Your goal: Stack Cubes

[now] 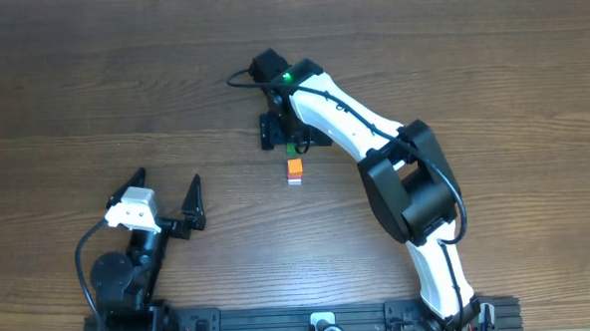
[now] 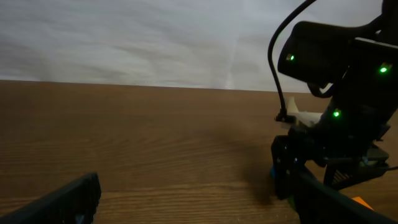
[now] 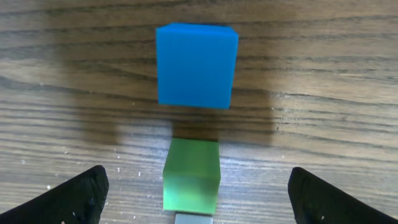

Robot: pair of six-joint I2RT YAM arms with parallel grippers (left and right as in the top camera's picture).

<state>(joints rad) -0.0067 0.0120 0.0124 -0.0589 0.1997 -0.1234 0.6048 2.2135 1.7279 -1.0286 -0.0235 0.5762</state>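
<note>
Under the right claw (image 3: 198,200) sit one blue cube (image 3: 196,62), one green cube (image 3: 191,174).

Right arm (image 1: 345,116) here, glossy white shells with chunky black joints, a green light (image 1: 287,79) glowing at the wrist and a black cable (image 1: 237,79) looping off it. Left arm (image 1: 132,267) is mostly black, white block (image 1: 132,208) behind its pincer (image 1: 169,177), fingers (image 1: 193,195) black and pointed.
</note>
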